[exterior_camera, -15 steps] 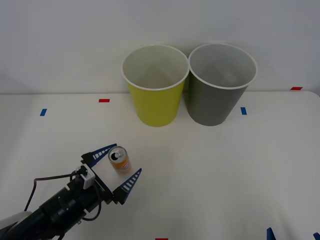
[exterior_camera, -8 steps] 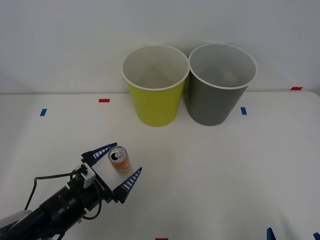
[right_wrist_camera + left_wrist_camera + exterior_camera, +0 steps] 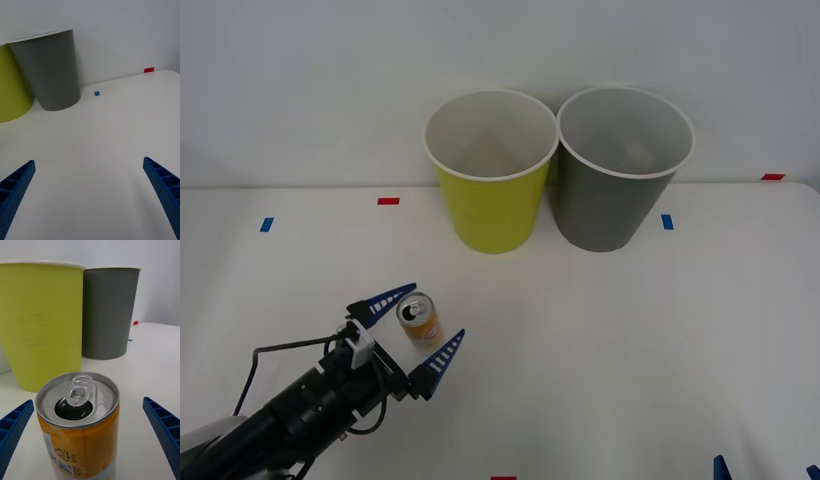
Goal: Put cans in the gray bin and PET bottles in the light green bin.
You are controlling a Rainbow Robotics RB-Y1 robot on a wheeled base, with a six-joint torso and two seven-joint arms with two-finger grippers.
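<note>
One can [image 3: 420, 318] upright on counter [image 3: 600, 340], at 7 o'clock from light green bin [image 3: 490, 190]; gray bin [image 3: 615, 185] beside it at 3 o'clock. Left hand [image 3: 412, 326] advances slightly since last second, fingers closer around can: grasp imminent. Hand spread wide, straddling can, no contact visible. Right hand [image 3: 90, 198] spread, idle at 5 o'clock.

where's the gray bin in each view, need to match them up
Front view: the gray bin stands at the far side of the table, right of centre, beside the light green bin.
Right wrist view: the gray bin stands beyond that hand's fingers, by the wall.
Left wrist view: the gray bin rises behind the can.
Shared landmark: the light green bin, next to it in every view.
</note>
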